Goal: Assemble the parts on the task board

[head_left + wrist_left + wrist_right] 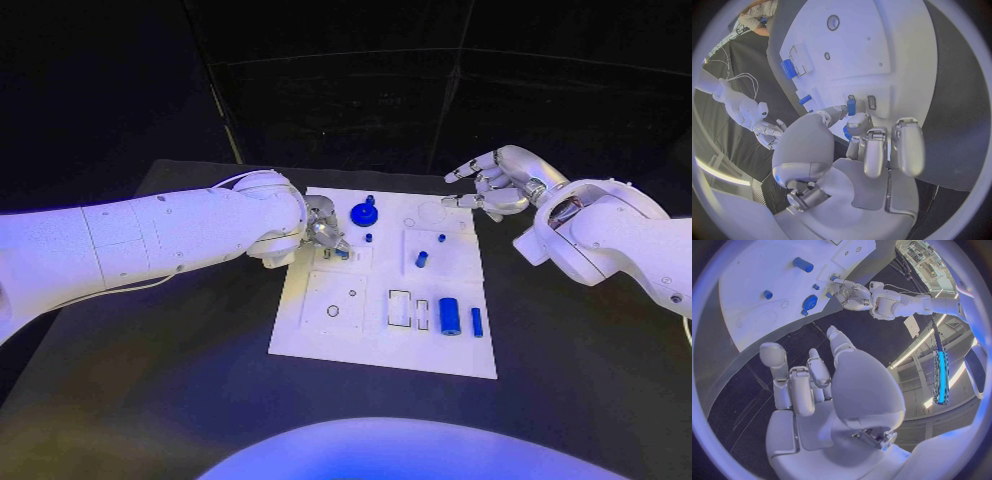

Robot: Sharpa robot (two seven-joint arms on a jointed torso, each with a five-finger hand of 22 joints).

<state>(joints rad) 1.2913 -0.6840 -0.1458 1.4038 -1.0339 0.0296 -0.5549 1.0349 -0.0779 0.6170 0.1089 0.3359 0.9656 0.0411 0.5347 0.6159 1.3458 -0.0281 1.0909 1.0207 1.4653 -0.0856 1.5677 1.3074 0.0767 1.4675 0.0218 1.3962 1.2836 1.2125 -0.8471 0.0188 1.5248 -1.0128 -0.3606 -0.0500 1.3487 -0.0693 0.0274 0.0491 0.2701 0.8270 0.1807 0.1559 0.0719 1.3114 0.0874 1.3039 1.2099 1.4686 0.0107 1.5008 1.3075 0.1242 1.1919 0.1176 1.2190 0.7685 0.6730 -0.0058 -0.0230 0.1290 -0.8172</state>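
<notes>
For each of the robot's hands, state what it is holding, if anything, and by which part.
The left hand pinches a small blue part by its upper end, at the task board. The right hand holds nothing, fingers apart.

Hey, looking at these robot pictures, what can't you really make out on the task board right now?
- Head view: the left hand covers the small blue part at its fingertips on the task board; the grip is unclear.
- Left wrist view: fingers hide the upper end of that blue part.
- Right wrist view: the left hand hides part of the board.
</notes>
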